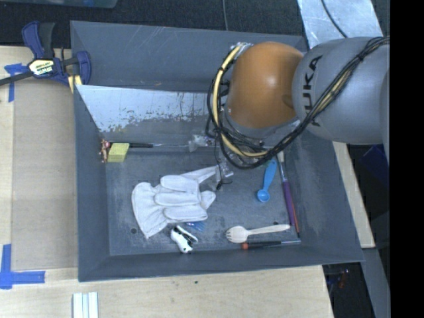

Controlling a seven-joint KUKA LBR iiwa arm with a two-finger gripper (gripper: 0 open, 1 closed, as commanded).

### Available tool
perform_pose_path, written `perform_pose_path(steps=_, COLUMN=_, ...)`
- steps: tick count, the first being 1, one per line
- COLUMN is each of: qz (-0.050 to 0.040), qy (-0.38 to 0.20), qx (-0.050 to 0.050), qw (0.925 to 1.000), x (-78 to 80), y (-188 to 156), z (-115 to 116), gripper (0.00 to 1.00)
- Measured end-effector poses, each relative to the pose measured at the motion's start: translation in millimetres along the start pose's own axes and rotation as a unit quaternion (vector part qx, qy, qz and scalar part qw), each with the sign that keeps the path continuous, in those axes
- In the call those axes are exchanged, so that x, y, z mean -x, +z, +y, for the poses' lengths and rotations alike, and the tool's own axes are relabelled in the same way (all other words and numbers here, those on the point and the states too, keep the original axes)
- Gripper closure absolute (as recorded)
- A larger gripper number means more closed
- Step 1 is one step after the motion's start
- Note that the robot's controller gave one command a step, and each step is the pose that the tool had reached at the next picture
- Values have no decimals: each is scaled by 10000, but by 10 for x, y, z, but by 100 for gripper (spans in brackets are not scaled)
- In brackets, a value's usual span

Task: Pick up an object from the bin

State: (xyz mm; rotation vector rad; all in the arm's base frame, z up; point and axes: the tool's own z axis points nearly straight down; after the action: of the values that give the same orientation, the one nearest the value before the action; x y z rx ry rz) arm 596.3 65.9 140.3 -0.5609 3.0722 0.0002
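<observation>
We see gripper (222, 176) at fingertip of white glove (169, 203), glove body toward 8 o'clock; open/shut we can't tell. Risk: limp cloth slips w/ thin pinch.

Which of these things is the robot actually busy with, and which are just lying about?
Job in hand: the claw; the white glove whose fingertip lies right by it; the grey bin.
Lying about: yellow block, blue spoon, pale spoon, purple pen.
</observation>
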Motion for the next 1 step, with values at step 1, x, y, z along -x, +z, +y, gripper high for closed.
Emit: perform_pose_path(steps=1, qz=-20, qy=714, qx=4, qw=9974, x=25, y=241, z=-82, gripper=0)
